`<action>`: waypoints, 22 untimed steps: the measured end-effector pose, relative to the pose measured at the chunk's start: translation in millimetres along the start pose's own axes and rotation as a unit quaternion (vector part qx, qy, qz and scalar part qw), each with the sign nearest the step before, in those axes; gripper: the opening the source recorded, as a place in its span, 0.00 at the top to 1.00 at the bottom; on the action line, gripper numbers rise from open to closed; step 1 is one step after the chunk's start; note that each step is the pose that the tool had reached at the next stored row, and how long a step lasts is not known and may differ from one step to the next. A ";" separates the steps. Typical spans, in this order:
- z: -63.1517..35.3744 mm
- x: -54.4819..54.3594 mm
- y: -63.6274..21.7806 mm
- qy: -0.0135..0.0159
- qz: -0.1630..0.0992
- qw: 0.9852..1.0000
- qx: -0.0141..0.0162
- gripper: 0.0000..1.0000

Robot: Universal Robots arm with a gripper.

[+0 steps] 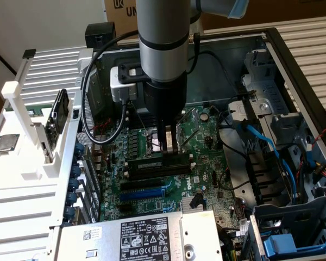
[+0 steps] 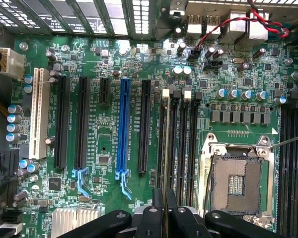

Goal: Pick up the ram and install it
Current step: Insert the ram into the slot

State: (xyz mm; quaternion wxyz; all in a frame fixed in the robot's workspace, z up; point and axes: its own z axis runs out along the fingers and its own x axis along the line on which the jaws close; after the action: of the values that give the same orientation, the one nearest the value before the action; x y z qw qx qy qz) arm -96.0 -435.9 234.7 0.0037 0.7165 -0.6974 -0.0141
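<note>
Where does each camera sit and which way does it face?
Exterior view: above the open case, off the arm, looking down at the motherboard; the arm and pincer show, shut on the ram.
Wrist view: on the wrist, facing straight down onto the motherboard; the pincer's dark fingers show.
Shared: motherboard, ram, blue slot, pincer.

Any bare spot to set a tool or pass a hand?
Free: white ribbed platform at the exterior view's left, beside the small square chip. Crowded: black memory slots under the end effector, blue cables at the exterior view's right.
</note>
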 end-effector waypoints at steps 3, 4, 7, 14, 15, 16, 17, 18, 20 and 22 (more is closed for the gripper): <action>0.1 0.0 0.0 0.000 0.000 1.000 0.000 0.87; 0.3 0.0 0.0 0.000 0.000 1.000 0.000 0.87; 1.4 -0.7 0.1 0.000 0.000 1.000 0.000 0.87; 4.0 -1.3 0.0 0.000 0.000 1.000 0.000 0.87; 4.0 -1.3 0.0 0.000 0.000 1.000 0.000 0.87; 4.1 -1.2 0.0 0.000 0.000 1.000 0.000 0.87; 4.1 -0.7 0.0 0.000 0.000 1.000 0.000 0.87; 4.1 -0.4 0.0 0.000 0.000 1.000 0.000 0.87; 4.1 -0.3 0.0 0.000 0.000 1.000 0.000 0.87; 4.0 -0.3 0.0 0.000 0.000 1.000 0.000 0.87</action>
State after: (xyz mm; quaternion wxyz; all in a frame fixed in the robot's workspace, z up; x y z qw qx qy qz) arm -96.1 -435.5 230.7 0.0037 0.7168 -0.6972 -0.0141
